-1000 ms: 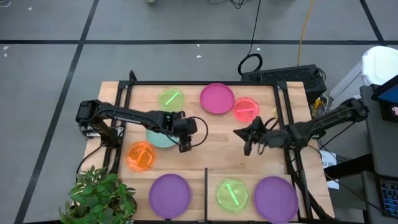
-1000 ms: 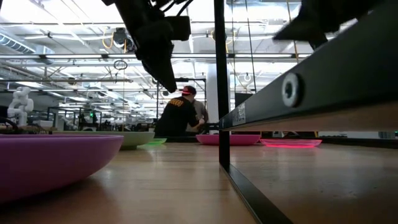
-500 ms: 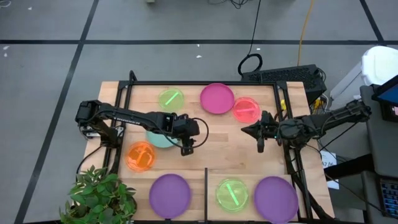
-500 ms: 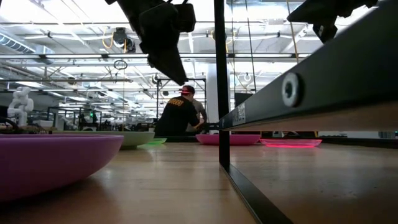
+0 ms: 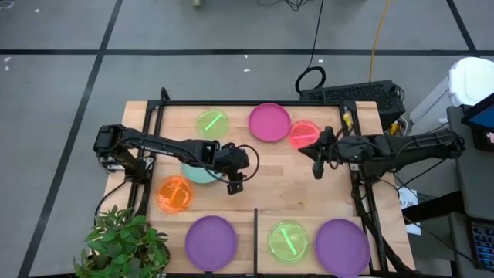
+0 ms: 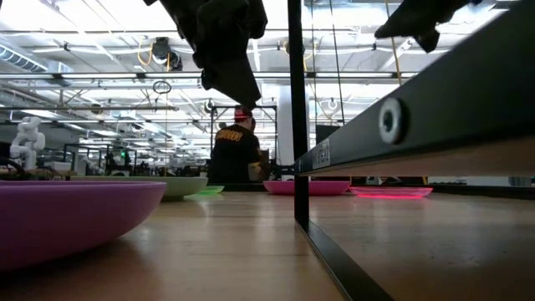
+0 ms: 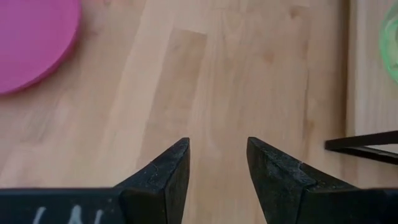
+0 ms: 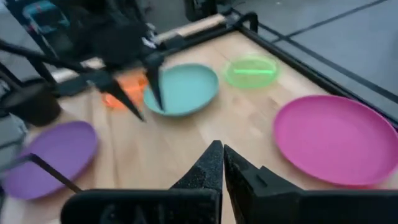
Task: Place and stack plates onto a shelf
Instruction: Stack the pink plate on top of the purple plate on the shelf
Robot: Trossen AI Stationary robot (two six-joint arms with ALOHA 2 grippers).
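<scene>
Bare tabletop [image 5: 270, 181] between plates.

Two slender matte-black jointed arms, each trailing looped black cables. Left hand [image 7: 217, 168]: two wedge-shaped black fingers [image 7: 166, 177], white lettering showing on its housing. Right hand [image 8: 222, 163]: matching tapered black fingers.

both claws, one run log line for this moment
left claw: open, empty, above bare table | right claw: shut, empty, near red-pink plate | shelf: green plate, purple plate
</scene>
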